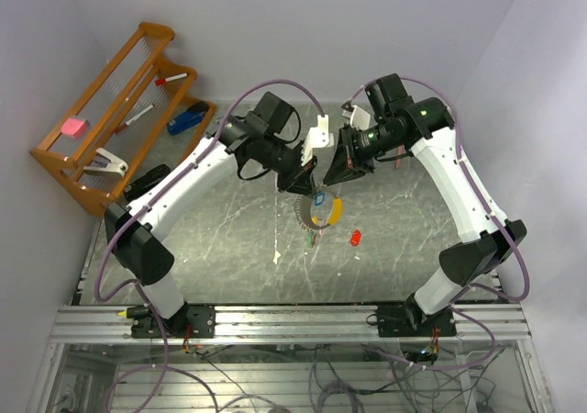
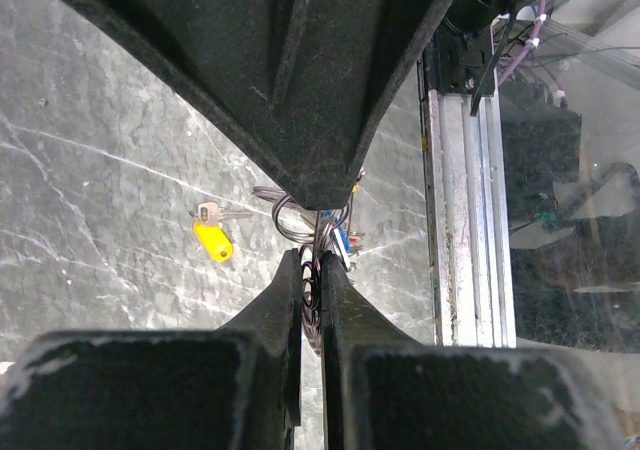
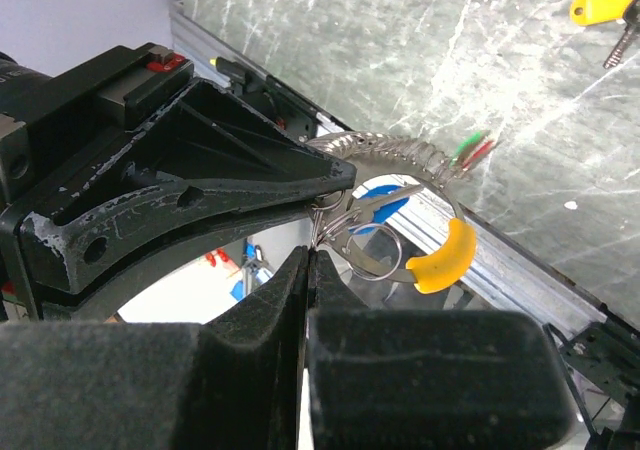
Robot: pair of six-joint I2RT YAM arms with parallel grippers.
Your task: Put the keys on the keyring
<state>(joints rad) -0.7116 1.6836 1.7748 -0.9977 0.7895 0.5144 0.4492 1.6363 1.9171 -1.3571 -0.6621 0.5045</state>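
Table [image 1: 229, 248]: dark grey-green stone look with white veins; a few pale specks on it.
Walls [image 1: 367, 18]: plain and pale, closing the table in on the left, far and right sides.
Rail [image 1: 293, 321]: silvery metal rails along the near edge, with both arm bases bolted to them and cables below.
Rack [image 1: 151, 32]: orange-brown wood, tilted into the far left corner; it holds a pink pad [image 1: 73, 127], a blue stapler [image 1: 188, 117], a pale stapler [image 1: 108, 162] and two markers.
Keyring [image 3: 400, 155]: held up off the table, mid-table, between the two grippers; a coiled silvery loop with a curved yellow piece [image 3: 445, 262] on its right side.
Left gripper [image 2: 312, 265]: fingers pressed together, pinching the keyring's wire.
Right gripper [image 3: 308, 260]: fingers together, nipping the same keyring from the opposite side, tip to tip with the left one.
Blue key [image 3: 395, 210]: just under the fingertips, seen through the loop; whether it is threaded I cannot tell.
Green and red ends [image 3: 475, 148]: they stick out beside the coil.
Red key [image 1: 354, 238]: loose on the table, near the keyring and to its right.
Yellow key [image 2: 212, 238]: flat on the table below the grippers, apart from the keyring.
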